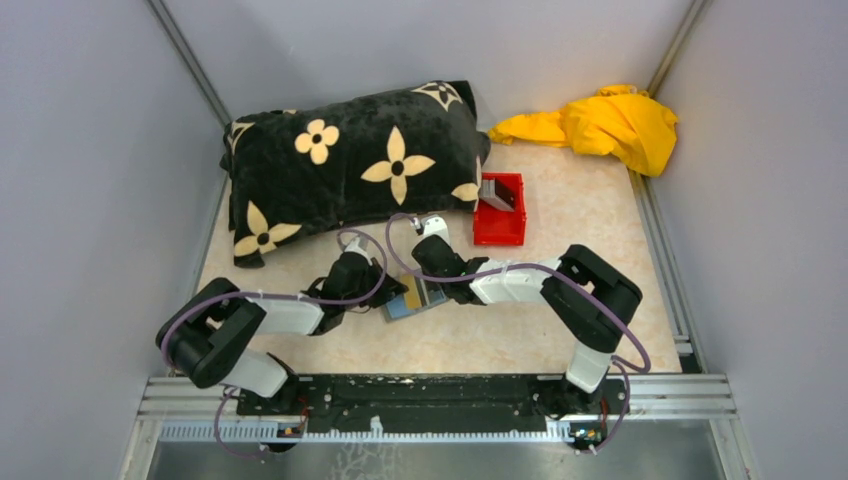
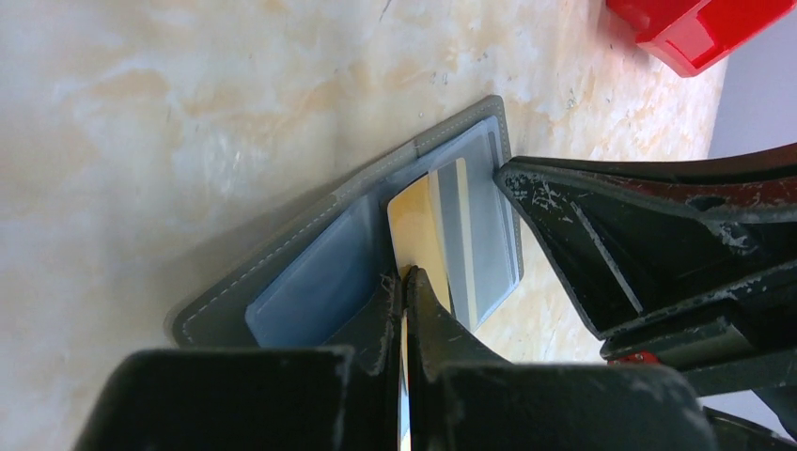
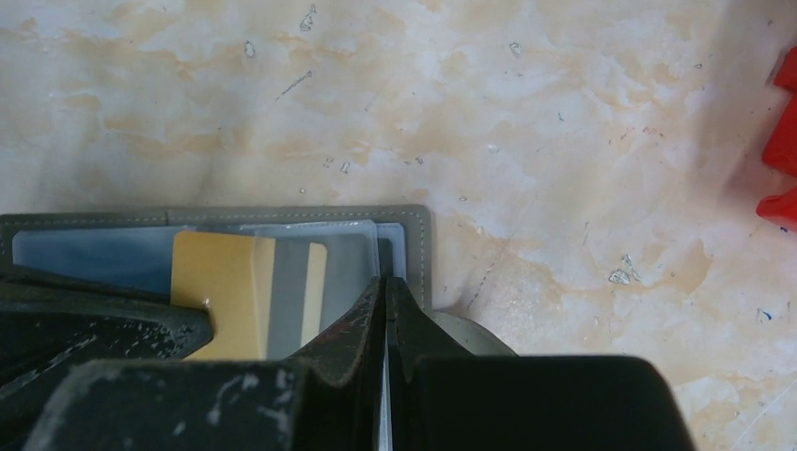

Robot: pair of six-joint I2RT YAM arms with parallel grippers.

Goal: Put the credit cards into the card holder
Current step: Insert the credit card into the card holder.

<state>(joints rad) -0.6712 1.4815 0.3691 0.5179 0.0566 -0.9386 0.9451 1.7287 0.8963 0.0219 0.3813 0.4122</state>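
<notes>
The grey card holder (image 1: pixel 415 297) lies open on the table between my two grippers. A tan-yellow credit card (image 2: pixel 418 230) with a grey stripe sits partly inside its right clear pocket. My left gripper (image 2: pixel 406 274) is shut, and its tips touch the near edge of that card. My right gripper (image 3: pixel 385 279) is also shut; its tips rest on the holder (image 3: pixel 94 252) at the pocket's outer edge, beside the card (image 3: pixel 221 282). In the left wrist view the holder (image 2: pixel 282 254) shows a bluish left pocket. A thick grey stack with a dark face leans in the red bin.
The small red bin (image 1: pixel 500 208) stands just beyond the right gripper. A black pillow with cream flowers (image 1: pixel 350 165) fills the back left. A yellow cloth (image 1: pixel 600 125) lies in the back right corner. Grey walls close in both sides.
</notes>
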